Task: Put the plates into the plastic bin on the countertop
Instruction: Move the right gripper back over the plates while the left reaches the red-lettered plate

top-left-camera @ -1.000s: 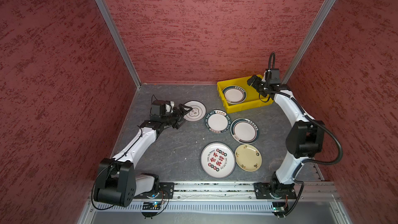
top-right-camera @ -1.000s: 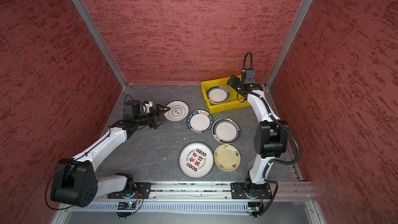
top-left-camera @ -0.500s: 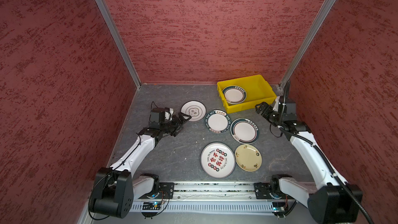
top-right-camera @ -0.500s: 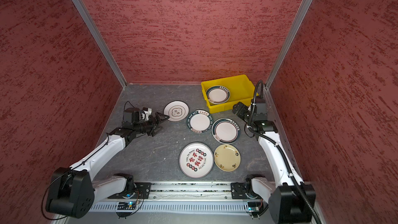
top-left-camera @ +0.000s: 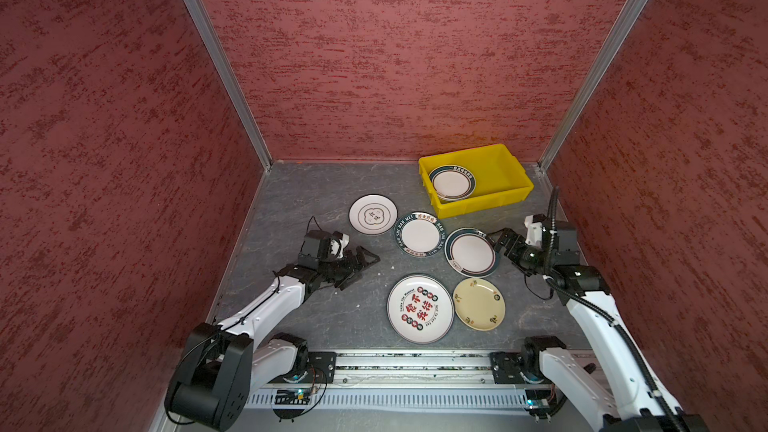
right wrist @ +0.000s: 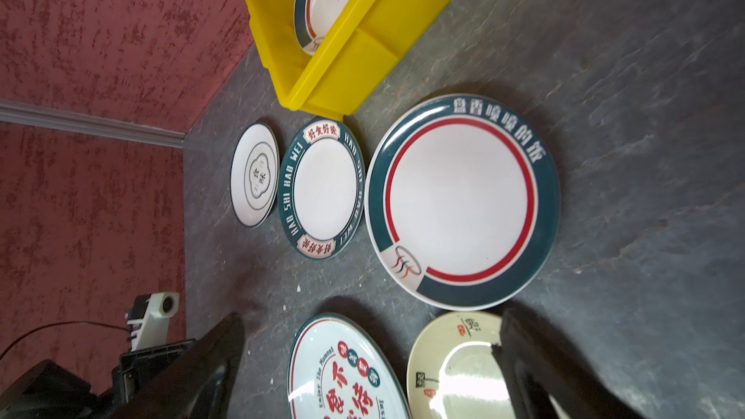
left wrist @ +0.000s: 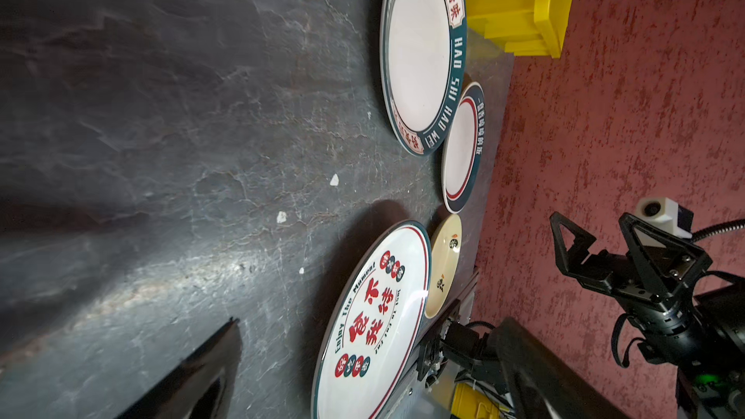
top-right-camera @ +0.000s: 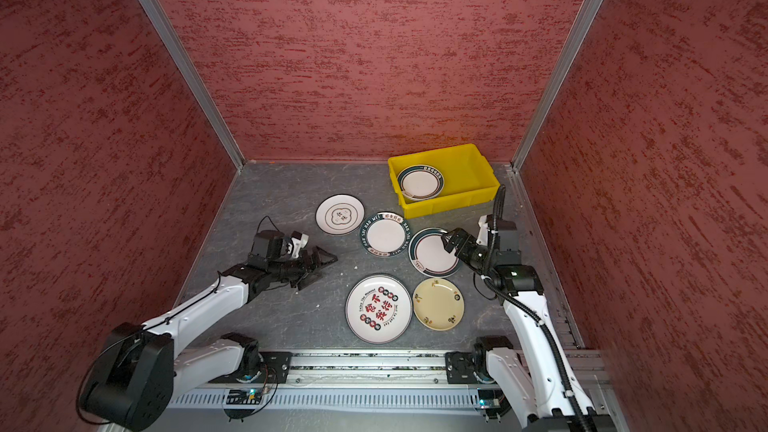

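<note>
My right gripper [top-left-camera: 498, 241] gapes empty near the red-ringed plate [top-left-camera: 471, 252]; my left gripper [top-left-camera: 359, 270] is open too. Five plates [top-left-camera: 419, 309] lie flat on the countertop [top-left-camera: 311, 201], one in the bin [top-left-camera: 482, 203]. Stiff, slick, breakable, I judge: take them by the edge.

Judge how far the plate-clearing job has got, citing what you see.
Done: one green-rimmed plate lies in the yellow bin. In hand: nothing; the left claw and right claw are open, the right near the red-ringed plate. Left: that and four other plates on the countertop.
</note>
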